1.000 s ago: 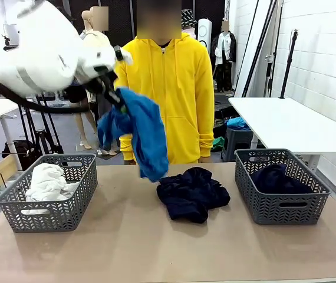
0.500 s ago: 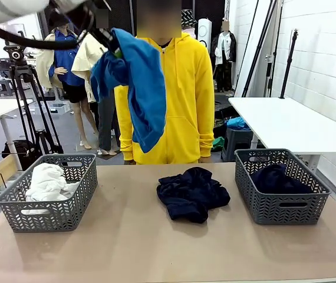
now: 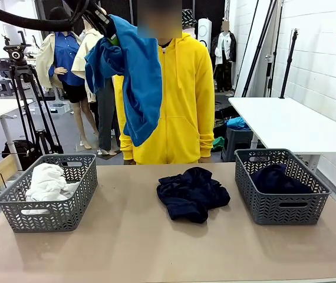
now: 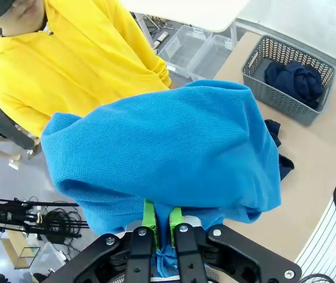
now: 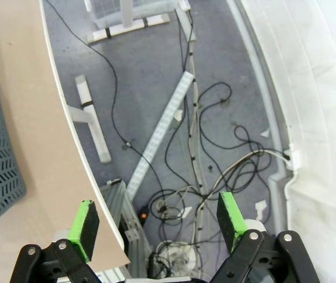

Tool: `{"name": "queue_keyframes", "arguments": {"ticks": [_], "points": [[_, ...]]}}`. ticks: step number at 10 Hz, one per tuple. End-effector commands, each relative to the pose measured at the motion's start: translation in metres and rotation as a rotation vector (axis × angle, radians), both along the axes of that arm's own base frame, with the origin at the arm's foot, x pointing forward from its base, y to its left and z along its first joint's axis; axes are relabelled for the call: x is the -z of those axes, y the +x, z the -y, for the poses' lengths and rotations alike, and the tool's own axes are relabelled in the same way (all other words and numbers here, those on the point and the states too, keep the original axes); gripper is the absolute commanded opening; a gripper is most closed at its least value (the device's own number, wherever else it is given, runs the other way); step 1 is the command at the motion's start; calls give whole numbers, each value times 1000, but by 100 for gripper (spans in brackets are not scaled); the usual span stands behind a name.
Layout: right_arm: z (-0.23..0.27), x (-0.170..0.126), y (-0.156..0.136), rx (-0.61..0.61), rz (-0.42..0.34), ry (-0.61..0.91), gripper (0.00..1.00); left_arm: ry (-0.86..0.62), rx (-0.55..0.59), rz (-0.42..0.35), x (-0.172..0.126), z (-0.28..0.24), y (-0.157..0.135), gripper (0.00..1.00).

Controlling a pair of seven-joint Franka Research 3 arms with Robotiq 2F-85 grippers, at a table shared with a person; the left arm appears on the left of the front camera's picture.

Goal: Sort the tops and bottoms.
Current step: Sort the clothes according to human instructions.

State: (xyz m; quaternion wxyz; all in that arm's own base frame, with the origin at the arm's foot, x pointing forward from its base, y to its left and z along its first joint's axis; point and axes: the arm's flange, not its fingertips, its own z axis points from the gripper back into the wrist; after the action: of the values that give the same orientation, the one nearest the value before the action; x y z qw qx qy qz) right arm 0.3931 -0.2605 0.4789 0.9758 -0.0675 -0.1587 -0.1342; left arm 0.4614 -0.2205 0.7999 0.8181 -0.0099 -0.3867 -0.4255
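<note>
My left gripper (image 3: 110, 30) is high above the table's left half, shut on the bright blue top (image 3: 134, 76), which hangs down in front of the person in yellow. In the left wrist view the blue top (image 4: 168, 153) drapes over the pinched green pads (image 4: 150, 216). A white top (image 3: 46, 181) lies in the left basket (image 3: 50, 215). One dark navy bottom (image 3: 191, 193) lies crumpled at the table's middle, another bottom (image 3: 276, 178) sits in the right basket (image 3: 280, 206). My right gripper (image 5: 159, 219) stands open over the floor beside the table edge, holding nothing.
A person in a yellow hoodie (image 3: 177, 94) stands at the far side of the table. A tripod (image 3: 23, 88) stands back left and a white table (image 3: 286, 124) back right. Cables and a light strip (image 5: 162, 135) lie on the floor.
My left arm has risen and drawn back to the upper left, lifting the blue top from just above the table to hang high in front of the person.
</note>
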Motion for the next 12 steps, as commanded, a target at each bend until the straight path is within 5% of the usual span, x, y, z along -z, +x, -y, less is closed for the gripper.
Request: {"name": "queue_keyframes", "arguments": {"ticks": [1, 12], "points": [[-1, -1, 0, -6, -10, -8, 100, 2, 1, -2, 2, 1, 1, 0], [-1, -1, 0, -6, -10, -8, 100, 2, 1, -2, 2, 1, 1, 0]]}}
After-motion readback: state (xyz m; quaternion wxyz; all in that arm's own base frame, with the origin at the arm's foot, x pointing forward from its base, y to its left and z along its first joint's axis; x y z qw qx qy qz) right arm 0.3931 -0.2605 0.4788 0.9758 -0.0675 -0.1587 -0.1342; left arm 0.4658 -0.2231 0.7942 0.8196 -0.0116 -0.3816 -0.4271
